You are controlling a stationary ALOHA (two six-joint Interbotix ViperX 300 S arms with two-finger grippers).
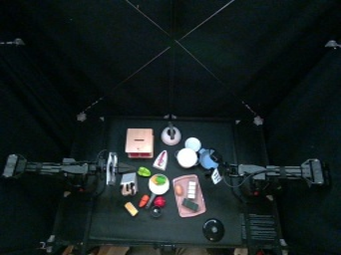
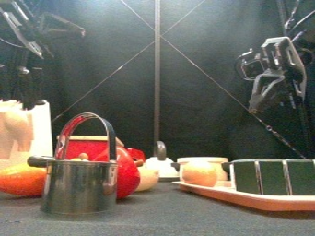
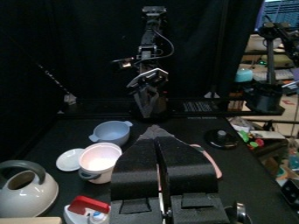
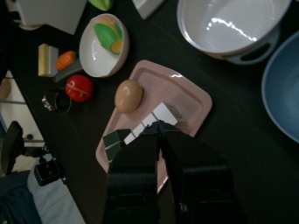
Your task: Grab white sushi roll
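**Empty right gripper above the pink tray**

Showing at the very tips of the right gripper point(image 4: 152, 129), the small white stubby sushi roll point(image 4: 162, 115) sits beyond two black jaws that are closed on nothing. It is partly covered by them, so its full shape is hard to make out.

Directly behind it lies the flat pink rectangular tray point(image 4: 193, 92), which carries a tan egg-shaped piece point(image 4: 128, 94) and a row of dark green rolls point(image 4: 126, 137), half hidden by the jaws. Beside the tray are a small red ball point(image 4: 79, 86) and a white round plate point(image 4: 87, 52) holding green and orange food. On the tray's other side stand a white bowl point(image 4: 228, 26) and a blue dish point(image 4: 281, 87), both cut off at the edge.

From the front, the right gripper hangs high above the tray, and the roll cannot be picked out there.

The left gripper point(image 3: 152, 136) rests over the table's left side, its jaws pressed together on nothing.
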